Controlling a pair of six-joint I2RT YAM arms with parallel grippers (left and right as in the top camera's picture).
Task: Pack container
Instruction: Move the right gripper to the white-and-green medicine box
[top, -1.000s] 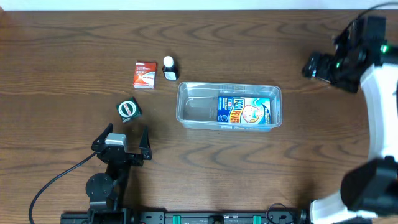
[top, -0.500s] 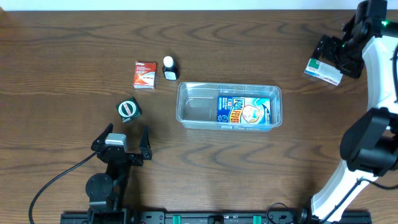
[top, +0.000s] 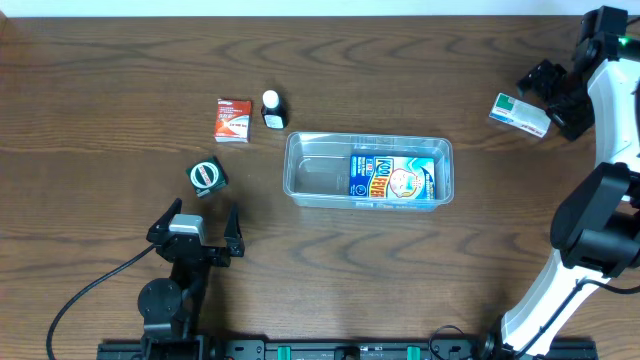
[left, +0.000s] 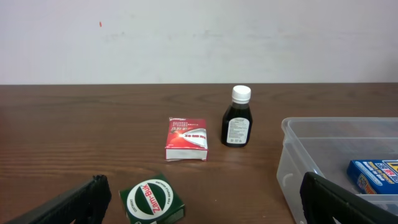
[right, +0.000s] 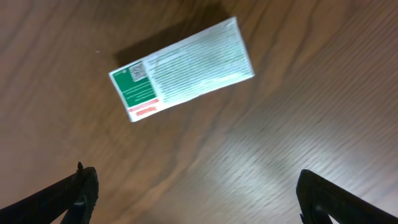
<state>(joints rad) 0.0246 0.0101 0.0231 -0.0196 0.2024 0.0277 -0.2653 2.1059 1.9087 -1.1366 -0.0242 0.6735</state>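
The clear container (top: 318, 178) sits midway on the desk (top: 100, 200), a Kool Fever pack (top: 392, 178) inside. Left jaws and right jaws gape empty, the latter near a green-and-white box (top: 520, 113).

Box (right: 183, 67): white, green and red at one end, lying flat, tilted.
Worktop (right: 292, 124): brown wood.
Right claw (right: 198, 193): spread wide, holding nothing.

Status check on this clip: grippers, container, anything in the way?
Left gripper open, empty, near green tin. Right gripper open, empty, near green-white box. Container holds one blue box. Red box, dark bottle outside; nothing blocking.
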